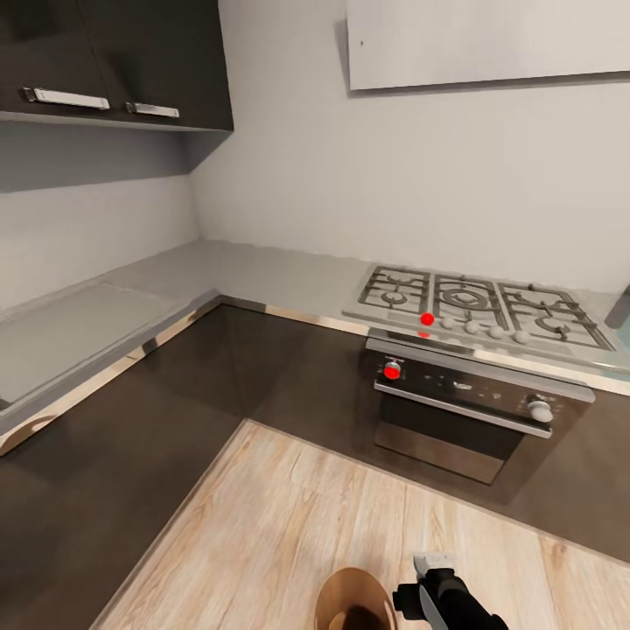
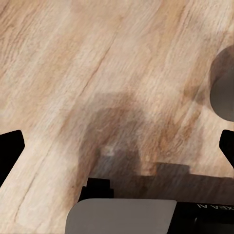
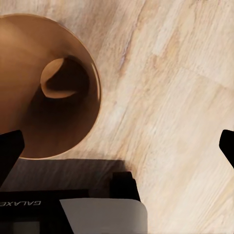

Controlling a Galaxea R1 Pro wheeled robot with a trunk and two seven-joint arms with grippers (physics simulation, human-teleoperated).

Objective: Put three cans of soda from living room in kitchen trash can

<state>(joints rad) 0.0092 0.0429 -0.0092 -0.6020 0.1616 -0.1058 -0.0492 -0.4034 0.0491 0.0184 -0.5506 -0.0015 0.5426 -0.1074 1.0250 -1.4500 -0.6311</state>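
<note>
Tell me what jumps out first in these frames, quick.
The steel gas hob on the grey counter, with two bright red knobs: one on the hob's front edge, one on the black oven below it. Then the trash can at the bottom edge, standing on the pale wood floor, its brown inside open beside the right gripper. The right wrist view looks straight down into it; no soda can is visible inside.
</note>
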